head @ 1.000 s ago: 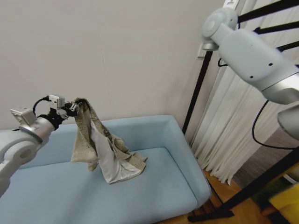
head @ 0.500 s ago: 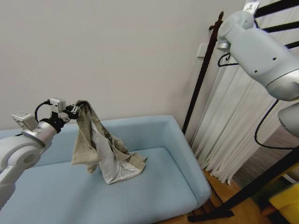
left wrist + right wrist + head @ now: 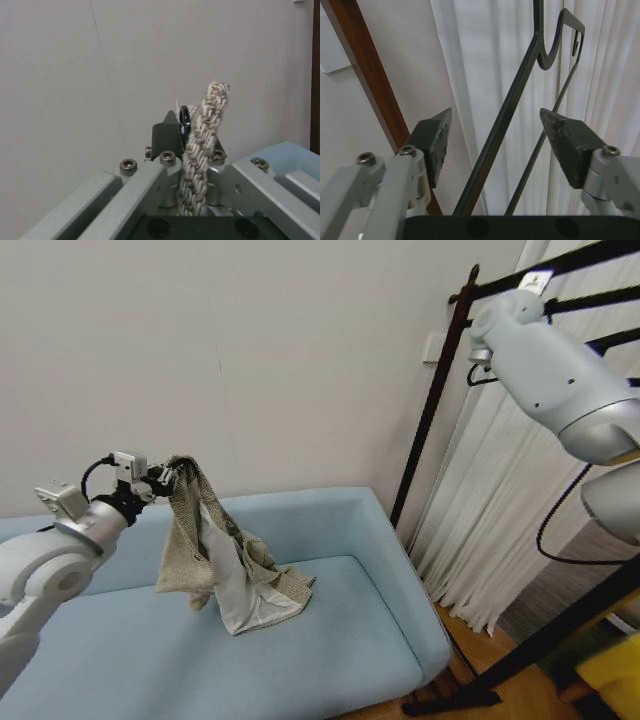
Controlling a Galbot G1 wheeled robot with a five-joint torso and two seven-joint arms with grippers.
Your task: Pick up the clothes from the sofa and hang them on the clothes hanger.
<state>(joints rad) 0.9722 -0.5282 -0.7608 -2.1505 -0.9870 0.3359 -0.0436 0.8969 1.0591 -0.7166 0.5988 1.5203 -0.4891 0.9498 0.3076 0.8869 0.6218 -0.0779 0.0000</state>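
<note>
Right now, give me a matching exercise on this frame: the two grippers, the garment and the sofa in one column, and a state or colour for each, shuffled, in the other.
Things:
1. left gripper
2. right gripper
3. garment
4. sofa

States:
A. light blue
B. open, facing the black hanger
C. hanging, lower end on the seat
D. shut on knitted fabric

Pairs: 1-D, 2-B, 3-C, 4-A
</note>
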